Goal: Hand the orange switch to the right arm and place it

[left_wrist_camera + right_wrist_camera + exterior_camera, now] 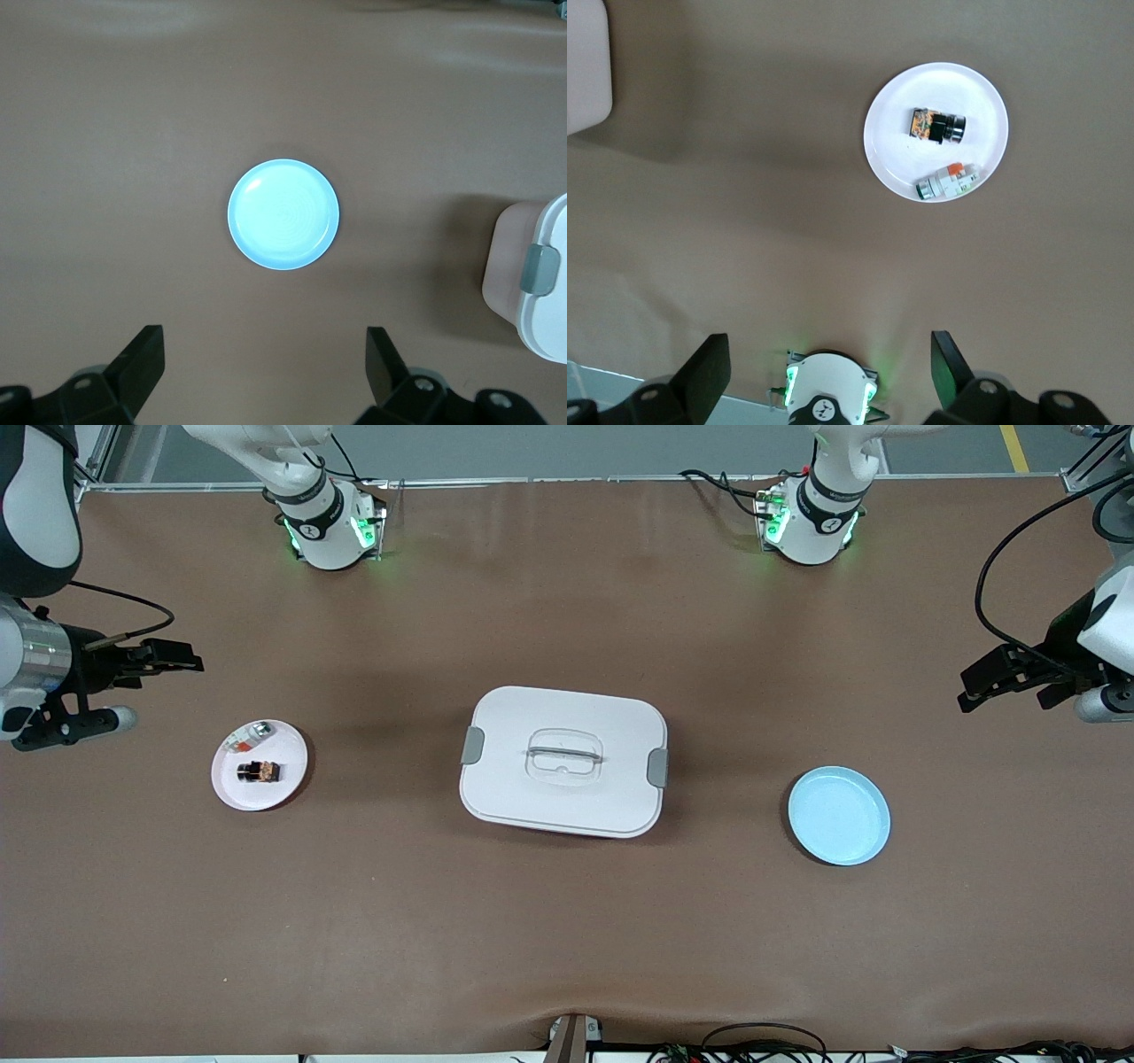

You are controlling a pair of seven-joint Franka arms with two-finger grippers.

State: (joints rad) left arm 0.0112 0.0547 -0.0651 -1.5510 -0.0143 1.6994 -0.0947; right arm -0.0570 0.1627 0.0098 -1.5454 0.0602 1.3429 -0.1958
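Orange-banded, the switch (259,771) lies on its side on the white plate (290,784) at the right arm's end of the table, beside a silvery piece (249,734), its long axis running along the table's length. The right gripper (182,662) hangs open near that plate. The left gripper (979,685), also open, waits over the other end by the blue plate (839,816), so the right arm is far nearer.

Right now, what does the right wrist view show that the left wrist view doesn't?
Only the right wrist view shows the white plate carrying the orange switch and a silvery-white piece, plus an arm base with green lights. Only the left wrist view shows the empty blue plate. Both show the brown table, an edge of the white lidded box, and their own open, empty gripper: right gripper, left gripper.
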